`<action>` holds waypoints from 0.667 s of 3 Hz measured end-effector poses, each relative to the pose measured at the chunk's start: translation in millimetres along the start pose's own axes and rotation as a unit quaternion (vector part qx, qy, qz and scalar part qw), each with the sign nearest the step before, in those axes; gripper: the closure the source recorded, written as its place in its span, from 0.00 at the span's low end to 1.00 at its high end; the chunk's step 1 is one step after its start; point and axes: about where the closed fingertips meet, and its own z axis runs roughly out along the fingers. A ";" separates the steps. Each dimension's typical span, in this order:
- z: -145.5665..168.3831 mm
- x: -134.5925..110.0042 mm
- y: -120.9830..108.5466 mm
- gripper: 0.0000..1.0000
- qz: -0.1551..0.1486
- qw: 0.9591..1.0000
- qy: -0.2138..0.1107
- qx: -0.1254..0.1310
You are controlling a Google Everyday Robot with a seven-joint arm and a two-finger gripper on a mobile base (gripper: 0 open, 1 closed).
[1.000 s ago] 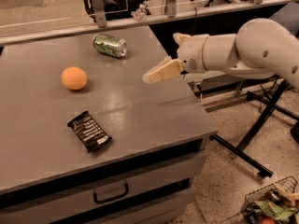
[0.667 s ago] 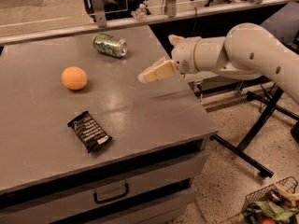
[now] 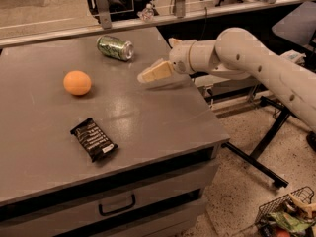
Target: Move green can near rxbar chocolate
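Note:
The green can (image 3: 115, 48) lies on its side near the far edge of the grey table (image 3: 148, 117). The rxbar chocolate (image 3: 94, 139), a flat black wrapper with white lettering, lies near the table's front left. My gripper (image 3: 143, 77) hangs just above the table, to the right of the can and a little nearer, well apart from it. It holds nothing. The white arm (image 3: 237, 58) reaches in from the right.
An orange ball (image 3: 77, 83) sits on the table's left part, between the can and the wrapper. A railing with posts (image 3: 103, 6) runs behind the table. A drawer handle (image 3: 116, 206) is below the front edge. A wire basket (image 3: 286, 216) stands on the floor at right.
My gripper has moved left across the table, toward the green can. The can, ball and wrapper have not moved.

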 end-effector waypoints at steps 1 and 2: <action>37.0 -1.6 -20.7 0.00 0.001 1.000 -0.012 -0.002; 55.8 -7.1 -29.6 0.00 -0.002 1.000 -0.022 -0.007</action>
